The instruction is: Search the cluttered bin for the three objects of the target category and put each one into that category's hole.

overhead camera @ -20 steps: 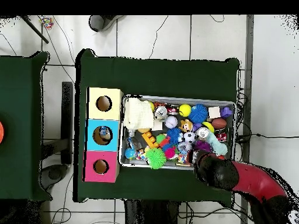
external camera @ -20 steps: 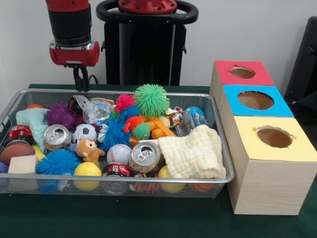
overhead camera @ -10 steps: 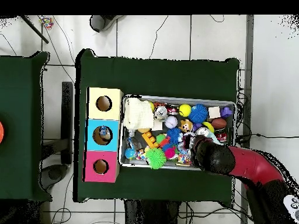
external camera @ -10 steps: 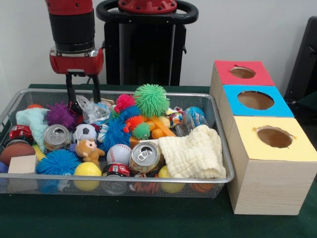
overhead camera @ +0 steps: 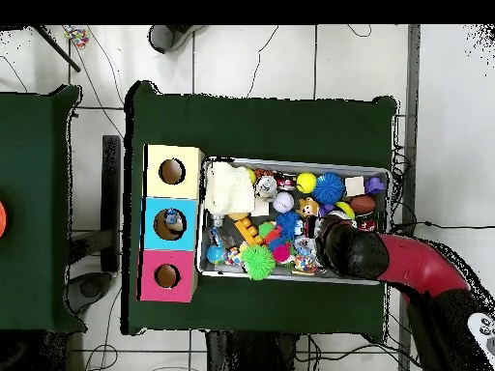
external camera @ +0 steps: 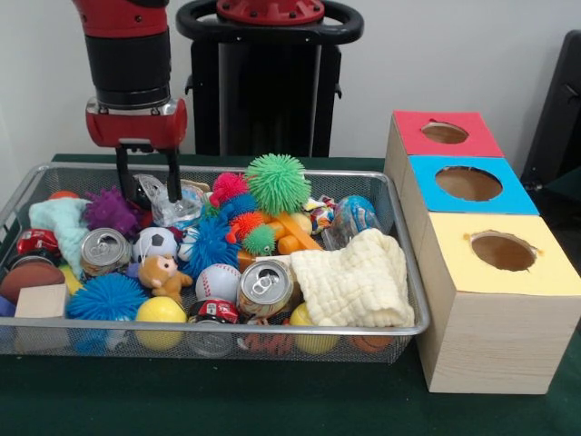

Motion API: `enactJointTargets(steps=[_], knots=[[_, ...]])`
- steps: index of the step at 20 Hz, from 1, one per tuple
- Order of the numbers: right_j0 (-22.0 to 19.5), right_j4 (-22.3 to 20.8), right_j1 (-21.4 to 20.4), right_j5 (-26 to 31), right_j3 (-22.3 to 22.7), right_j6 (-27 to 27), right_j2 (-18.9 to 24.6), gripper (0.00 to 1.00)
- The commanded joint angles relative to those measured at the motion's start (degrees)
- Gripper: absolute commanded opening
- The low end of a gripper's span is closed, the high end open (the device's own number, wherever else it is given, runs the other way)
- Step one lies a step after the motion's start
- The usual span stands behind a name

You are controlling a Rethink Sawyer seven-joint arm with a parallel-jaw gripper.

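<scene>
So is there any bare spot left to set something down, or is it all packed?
The wire bin is crammed edge to edge, only small patches of floor showing. Bare green cloth runs along the table's edge below the bin and the wooden box. The claw hangs open over the purple spiky ball corner.

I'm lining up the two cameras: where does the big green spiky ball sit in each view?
Front view: green spiky ball at the bin's far rim, middle.
Overhead view: green spiky ball at the bin's bottom edge, towards the left.
Shared landmark: the yellow-topped box.
</scene>
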Motion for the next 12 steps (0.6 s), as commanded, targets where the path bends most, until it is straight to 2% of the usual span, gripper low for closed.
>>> enactJointTargets(steps=[1,6,8,12], knots=[[0.96,0.68,2.76,0.18,-3.97,2.76,1.40,1.00],[2.07,-1.37,4.01,-5.02,-1.48,5.38,-0.52,1.00],[2.75,-2.42,4.40,-8.05,0.64,6.91,-1.73,1.00],[3.76,-3.34,2.04,-12.28,6.51,8.52,-3.87,1.00]])
